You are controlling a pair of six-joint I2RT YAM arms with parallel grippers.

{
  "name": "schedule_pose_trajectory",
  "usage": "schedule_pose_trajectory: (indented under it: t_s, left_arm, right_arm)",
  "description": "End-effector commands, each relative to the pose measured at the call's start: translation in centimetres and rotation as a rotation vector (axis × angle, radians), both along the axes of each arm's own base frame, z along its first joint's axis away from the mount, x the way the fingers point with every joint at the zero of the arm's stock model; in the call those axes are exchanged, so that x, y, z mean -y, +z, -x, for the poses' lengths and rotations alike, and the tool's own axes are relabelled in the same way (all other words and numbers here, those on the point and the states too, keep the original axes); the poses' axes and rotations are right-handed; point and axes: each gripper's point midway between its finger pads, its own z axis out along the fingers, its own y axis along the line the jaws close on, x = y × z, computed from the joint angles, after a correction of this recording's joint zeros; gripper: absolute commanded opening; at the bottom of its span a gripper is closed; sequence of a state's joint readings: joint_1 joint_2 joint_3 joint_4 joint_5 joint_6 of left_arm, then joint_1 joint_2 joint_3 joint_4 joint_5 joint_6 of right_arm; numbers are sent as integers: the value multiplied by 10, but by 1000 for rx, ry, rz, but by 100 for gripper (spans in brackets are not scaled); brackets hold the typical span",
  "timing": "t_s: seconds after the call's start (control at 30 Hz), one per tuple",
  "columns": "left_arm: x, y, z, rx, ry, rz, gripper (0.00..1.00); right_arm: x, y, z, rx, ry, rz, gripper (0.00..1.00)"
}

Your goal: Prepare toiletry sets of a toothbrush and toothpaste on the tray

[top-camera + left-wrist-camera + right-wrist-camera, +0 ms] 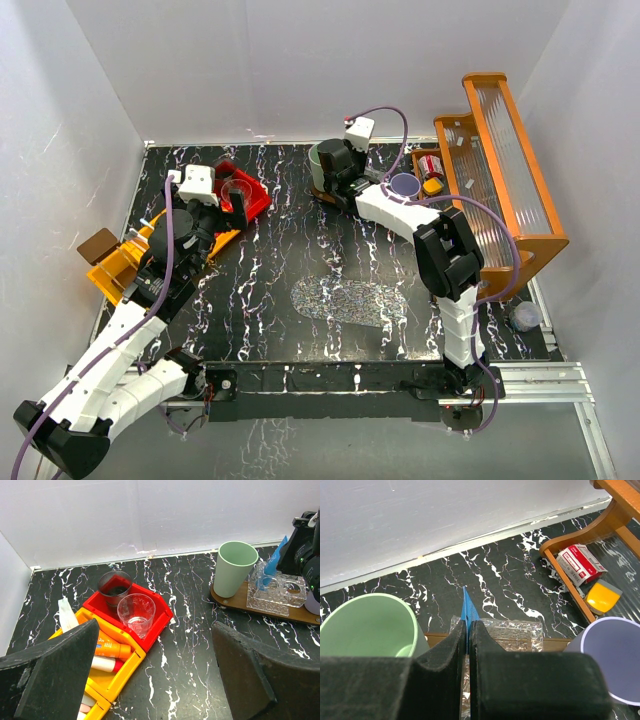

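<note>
My right gripper (468, 630) is shut on the flat end of a blue toothpaste tube (468, 605). The tube (272, 562) stands tilted in a clear holder (277, 592) on the wooden tray (235, 601), between a green cup (235, 567) and a lilac cup (612, 652). My left gripper (155, 680) hangs open and empty over bare table, just right of the bins. An orange tube (112, 647) and a slim pale toothbrush (65, 614) lie in the yellow bin (117, 672). A clear glass (136, 612) stands in the red bin (160, 615).
A dark cup (115, 586) sits behind the glass in the red bin. An orange wooden rack (505, 180) stands at the right, with a red box (580, 564) and a yellow item (602, 595) on its lower shelf. White walls close the back.
</note>
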State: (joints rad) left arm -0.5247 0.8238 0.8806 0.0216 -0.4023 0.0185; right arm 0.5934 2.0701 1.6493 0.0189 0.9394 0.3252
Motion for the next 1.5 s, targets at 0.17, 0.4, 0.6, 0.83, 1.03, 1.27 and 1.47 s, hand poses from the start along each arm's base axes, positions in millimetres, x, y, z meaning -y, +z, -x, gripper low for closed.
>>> schedule_pose_trajectory:
  t_s: [0.17,0.4,0.6,0.83,1.03,1.27,1.47]
  left_arm:
    - [1,7,1,31,-11,11,95]
    - [0,7,1,30,-10,12,95]
    - [1,5,0,24,-11,9,95]
    - [0,-6,-5,-2,9,-10,95]
    - [3,-27,-16,-75,40,-9,96]
    - [-5,-57,-27,-304,114,71,96]
    - [-27,-79,-35,-483,213,186,96]
  right_arm:
    - [0,9,-7,51,-27,-47,2]
    - [1,3,-7,40,-32,-45,9]
    - [1,22,-4,55,-17,-63,26]
    - [3,85,25,56,88,-106,51]
    - [-14,88,104,-83,486,-128,78]
    - [-34,70,208,-163,910,-218,92]
    - [-36,60,249,-172,1049,-251,96]
